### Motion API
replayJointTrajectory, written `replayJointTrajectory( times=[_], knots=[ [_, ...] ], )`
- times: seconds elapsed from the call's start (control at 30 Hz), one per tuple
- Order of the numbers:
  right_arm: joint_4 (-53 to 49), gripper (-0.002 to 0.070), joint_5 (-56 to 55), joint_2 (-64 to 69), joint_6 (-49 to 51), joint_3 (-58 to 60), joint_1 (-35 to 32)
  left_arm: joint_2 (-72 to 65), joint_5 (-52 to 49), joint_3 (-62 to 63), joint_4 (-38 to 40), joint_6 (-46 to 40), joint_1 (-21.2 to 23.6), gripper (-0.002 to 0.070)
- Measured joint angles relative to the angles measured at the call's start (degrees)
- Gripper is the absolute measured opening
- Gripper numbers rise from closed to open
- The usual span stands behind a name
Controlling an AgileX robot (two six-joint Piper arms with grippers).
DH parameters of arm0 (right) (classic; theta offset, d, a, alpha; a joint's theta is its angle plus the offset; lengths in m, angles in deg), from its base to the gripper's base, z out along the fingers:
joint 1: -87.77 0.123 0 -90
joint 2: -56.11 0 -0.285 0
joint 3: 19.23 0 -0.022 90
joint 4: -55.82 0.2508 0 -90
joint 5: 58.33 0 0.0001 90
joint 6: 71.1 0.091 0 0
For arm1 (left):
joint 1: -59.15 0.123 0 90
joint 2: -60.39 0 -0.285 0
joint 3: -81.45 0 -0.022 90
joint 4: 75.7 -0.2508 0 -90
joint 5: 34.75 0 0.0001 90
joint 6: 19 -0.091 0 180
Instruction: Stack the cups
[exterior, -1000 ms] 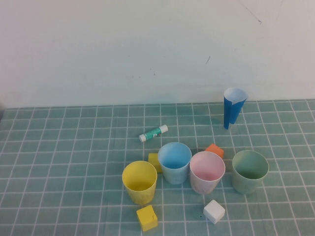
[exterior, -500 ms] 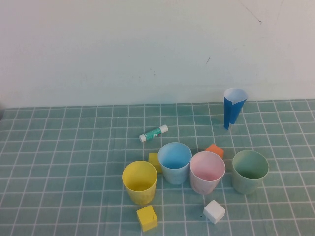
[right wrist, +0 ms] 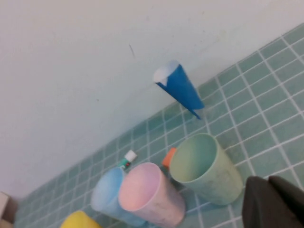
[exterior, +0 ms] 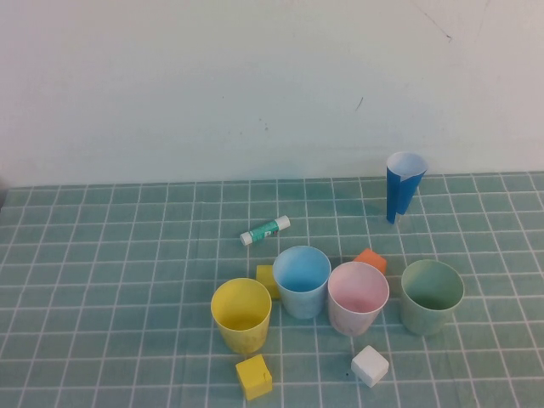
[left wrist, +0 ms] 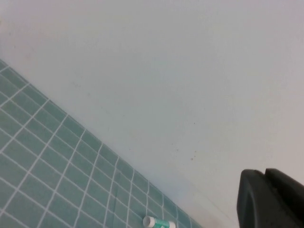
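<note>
On the grid mat you've got 4 cups unstacked, yellow cup [exterior: 241, 314], blue cup [exterior: 302, 280], pink cup [exterior: 358, 297], green cup [exterior: 432, 296]; left gripper [left wrist: 273, 199] and right gripper [right wrist: 273, 202] parked off-table, both shut and empty, so pick 1 first.

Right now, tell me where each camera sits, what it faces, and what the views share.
High view: raised on the robot's side, angled down at the yellow cup, blue cup, pink cup and green cup; no arm shows.
Left wrist view: on the left arm, facing the wall and the glue stick; left pincer at one corner.
Right wrist view: on the right arm, facing the cups and paper cone; right pincer at one corner.
Shared: the glue stick appears in all three.
</note>
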Motion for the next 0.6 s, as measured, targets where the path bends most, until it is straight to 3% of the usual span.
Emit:
replayJointTrajectory(
  times=[0.2, 0.47, 0.6],
  knots=[
    [4.1, -0.0001, -0.8, 0.0, 0.0, 0.0, 0.0, 0.0, 1.0, 0.0, 3.0, 0.0, 0.0, -0.0003],
    [4.2, -0.0001, -3.9, 0.0, -8.8, 0.0, 0.0, 0.0, 6.7, 0.0, 9.2, 2.0, 0.0, -0.0004],
    [4.3, -0.0001, -3.8, 0.0, -13.0, 0.0, 0.0, 0.0, 5.1, 0.0, 7.8, 1.8, 0.0, -0.0003]
  ],
)
